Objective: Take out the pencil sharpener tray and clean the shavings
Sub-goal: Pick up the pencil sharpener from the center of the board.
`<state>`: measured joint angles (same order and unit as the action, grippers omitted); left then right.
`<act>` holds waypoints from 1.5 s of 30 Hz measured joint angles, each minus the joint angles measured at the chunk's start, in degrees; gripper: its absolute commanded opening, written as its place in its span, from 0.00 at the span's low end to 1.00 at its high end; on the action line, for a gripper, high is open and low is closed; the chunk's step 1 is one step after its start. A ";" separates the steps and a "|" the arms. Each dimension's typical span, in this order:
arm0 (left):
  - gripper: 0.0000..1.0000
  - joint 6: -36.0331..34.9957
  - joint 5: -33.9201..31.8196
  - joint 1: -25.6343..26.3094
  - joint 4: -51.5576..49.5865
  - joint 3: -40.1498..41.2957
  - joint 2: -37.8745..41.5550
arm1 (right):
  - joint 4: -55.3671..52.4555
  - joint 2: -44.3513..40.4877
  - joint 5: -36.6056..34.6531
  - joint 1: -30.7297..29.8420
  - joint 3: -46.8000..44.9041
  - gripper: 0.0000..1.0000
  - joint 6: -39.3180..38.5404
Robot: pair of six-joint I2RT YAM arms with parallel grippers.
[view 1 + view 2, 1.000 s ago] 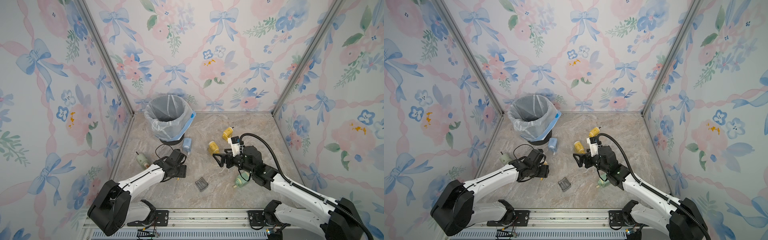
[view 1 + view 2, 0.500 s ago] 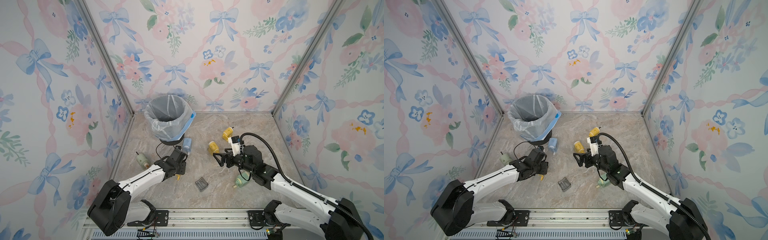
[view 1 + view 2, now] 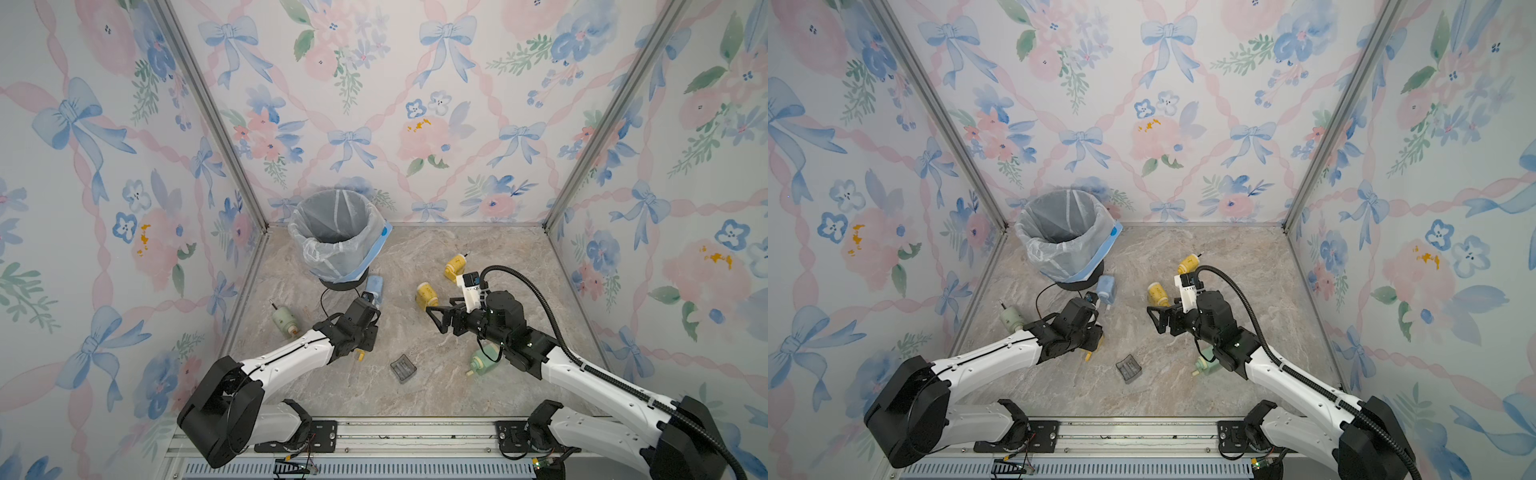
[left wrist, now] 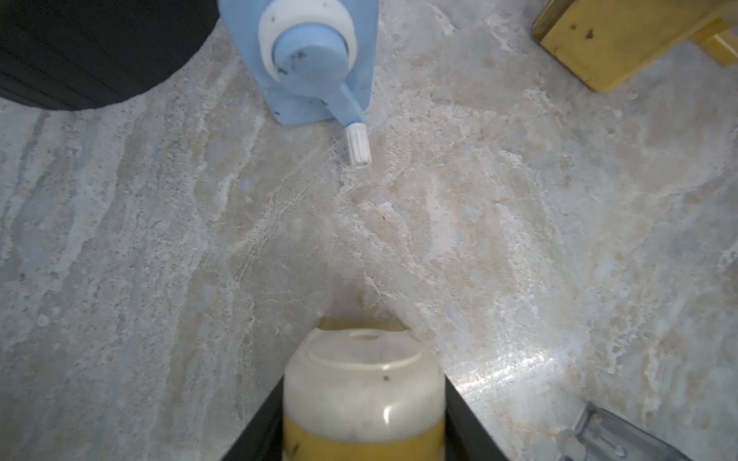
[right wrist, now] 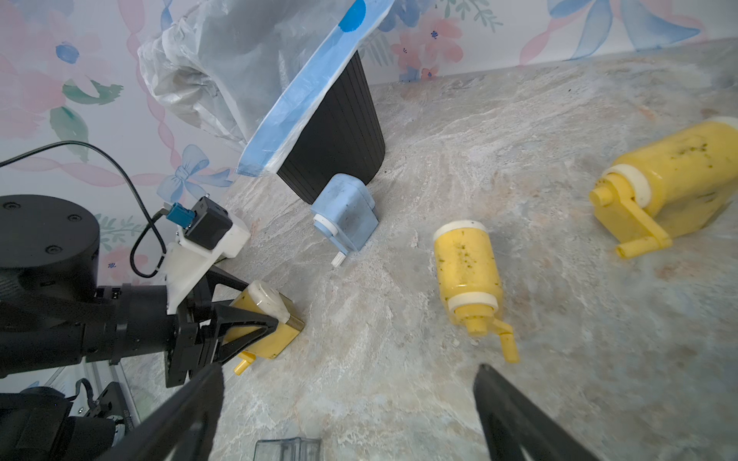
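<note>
Left wrist view: my left gripper (image 4: pixel 362 423) is closing around the yellow pencil sharpener (image 4: pixel 363 375), which sits on the marble tabletop (image 4: pixel 159 239) near a blue sharpener (image 4: pixel 315 60). It looks like light, hard, slick plastic, so I'd hold its flat sides. The right gripper (image 3: pixel 436 320) hangs wide open. A smoky loose tray (image 3: pixel 403 368) lies between the arms.

The scene is lit brightly and evenly from above; only soft, faint shadows are cast on the table (image 3: pixel 436 395). In the left wrist view a glare patch is seen on it, and the nearest sharpener (image 4: pixel 363 399) is blurred.
</note>
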<state>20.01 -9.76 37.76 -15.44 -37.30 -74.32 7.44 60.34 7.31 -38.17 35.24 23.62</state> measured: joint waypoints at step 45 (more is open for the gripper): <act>0.80 3.10 5.99 1.20 14.75 9.09 2.34 | 0.00 -1.42 0.00 1.16 0.00 0.97 0.42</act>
<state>23.11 -3.77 38.96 -0.69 -28.21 -71.99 7.44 58.92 7.31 -37.01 35.24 24.03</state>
